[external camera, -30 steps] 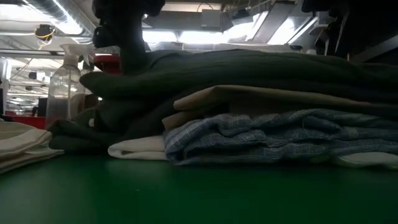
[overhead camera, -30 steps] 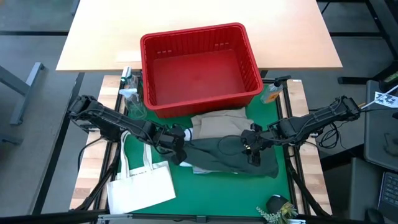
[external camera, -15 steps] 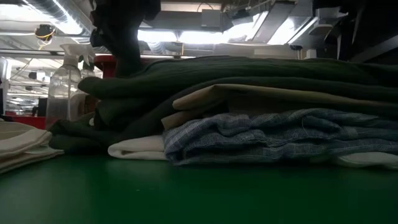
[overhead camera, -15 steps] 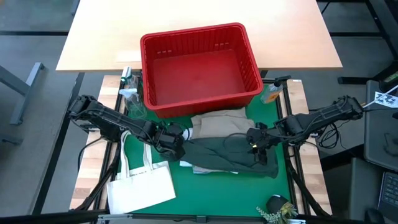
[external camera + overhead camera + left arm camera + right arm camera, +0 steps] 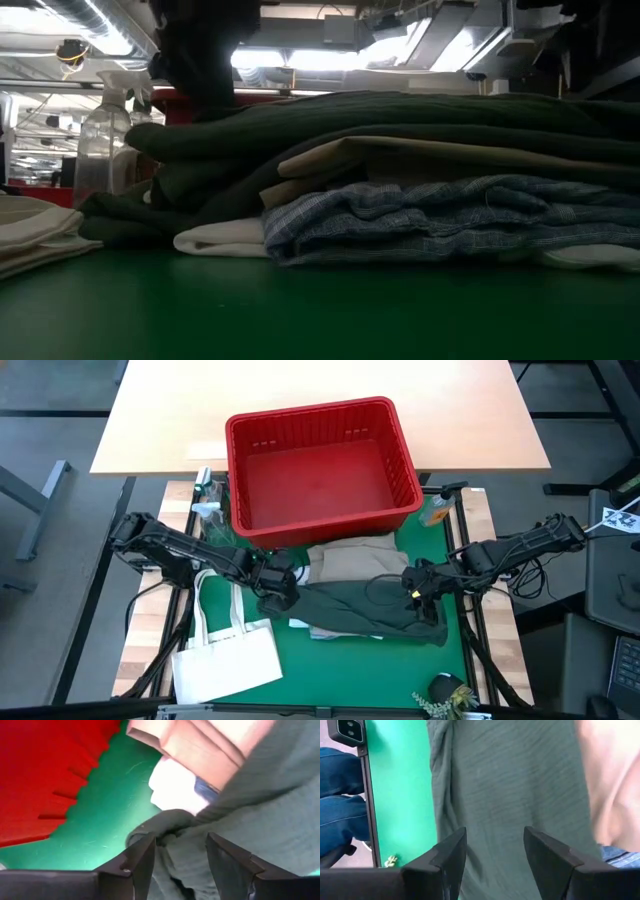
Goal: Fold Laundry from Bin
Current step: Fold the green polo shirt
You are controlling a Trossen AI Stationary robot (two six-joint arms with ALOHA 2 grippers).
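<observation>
Lying on top of the folded stack, the dark green garment (image 5: 365, 603) covers the beige piece (image 5: 345, 557), the blue-and-white striped piece (image 5: 440, 220) and the white piece (image 5: 222, 237), all on the green mat (image 5: 330, 670) just in front of the red bin (image 5: 320, 468), which holds no cloth. The biggest change from a second ago is at the left gripper (image 5: 281, 586): it was pinched on the left end of the green cloth and now its fingers stand apart, the bunched edge of the cloth lying loose between them in the left wrist view (image 5: 177, 865). It has also drawn slightly back toward the bin, and the green cloth's left end has settled lower on the pile. The right gripper (image 5: 420, 592) has moved off the middle of the green garment toward its right end; its fingers are half open above the cloth and hold nothing, as before. The stack has flattened a little in the low view, with the green top layer lying smoother. The white tote bag (image 5: 225, 658) lies at the left of the mat, and the spray bottle (image 5: 102, 135) stands at the bin's left corner, both unchanged.
</observation>
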